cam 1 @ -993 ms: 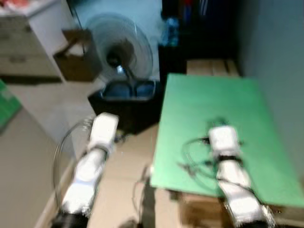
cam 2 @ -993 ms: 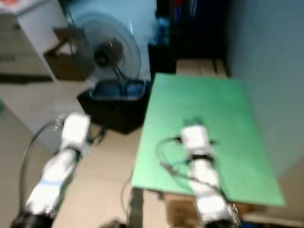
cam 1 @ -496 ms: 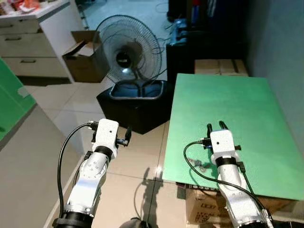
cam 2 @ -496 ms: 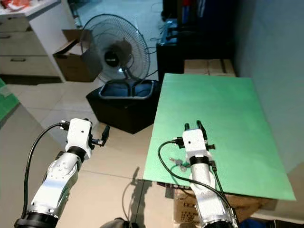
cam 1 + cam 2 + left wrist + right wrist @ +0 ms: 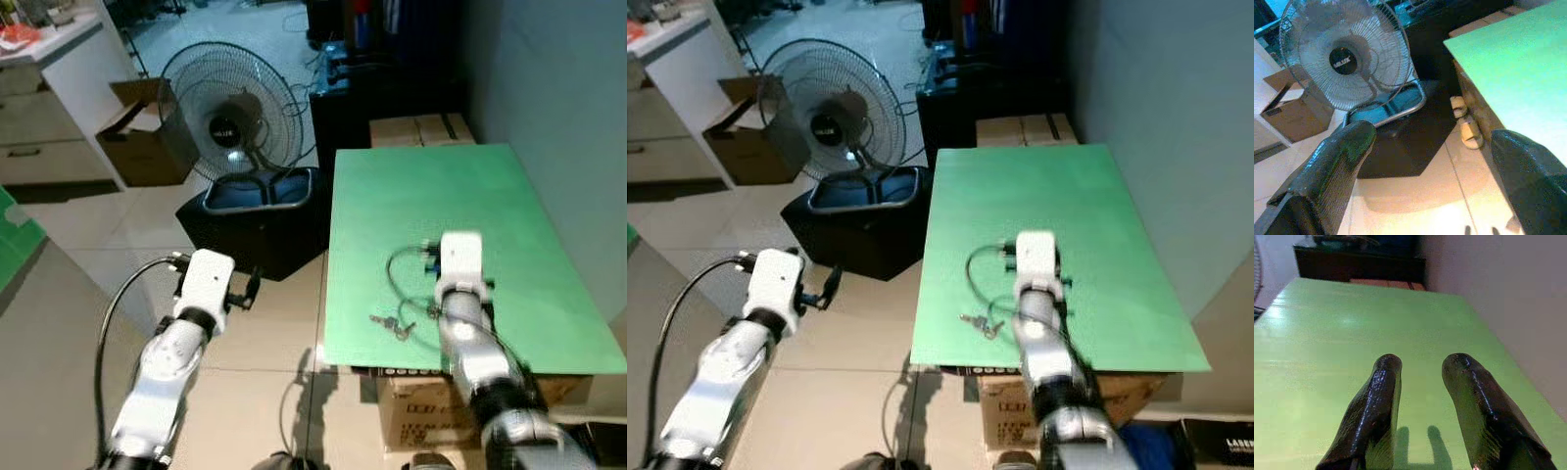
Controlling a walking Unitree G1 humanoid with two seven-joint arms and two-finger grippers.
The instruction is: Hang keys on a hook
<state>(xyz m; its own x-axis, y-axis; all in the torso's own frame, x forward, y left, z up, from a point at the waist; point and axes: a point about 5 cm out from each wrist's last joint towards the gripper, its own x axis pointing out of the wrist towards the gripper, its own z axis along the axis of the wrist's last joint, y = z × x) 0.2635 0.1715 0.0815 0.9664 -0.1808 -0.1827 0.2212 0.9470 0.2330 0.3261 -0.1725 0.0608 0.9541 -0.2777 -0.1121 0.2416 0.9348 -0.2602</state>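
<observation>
Broad green tabletop [image 5: 441,206] to the right of centre, against a grey wall [image 5: 549,117], resting on cardboard boxes [image 5: 416,426]. Pale tiled floor [image 5: 108,255] to the left, with a black base [image 5: 250,230] carrying a round pedestal fan [image 5: 227,127]. Further left, an open cardboard box [image 5: 137,137] beside a white cabinet [image 5: 44,98]. Behind the table, another taped carton [image 5: 421,129] and dark furniture [image 5: 377,59].

Right gripper [image 5: 1420,369] poised low over the green surface, fingers [image 5: 1376,406] parted with a modest gap, grasping nothing, shadows cast on the tabletop just beneath. Silver right arm reaching over the table's near edge, a thin black cable looping beside the wrist.

Left gripper [image 5: 1430,147] held out over the floor tiles left of the table, fingers [image 5: 1337,161] spread wide and released, facing the fan.

Keys [image 5: 394,326] lying flat on the tabletop near its front edge, just left of the right wrist, apart from both grippers.
</observation>
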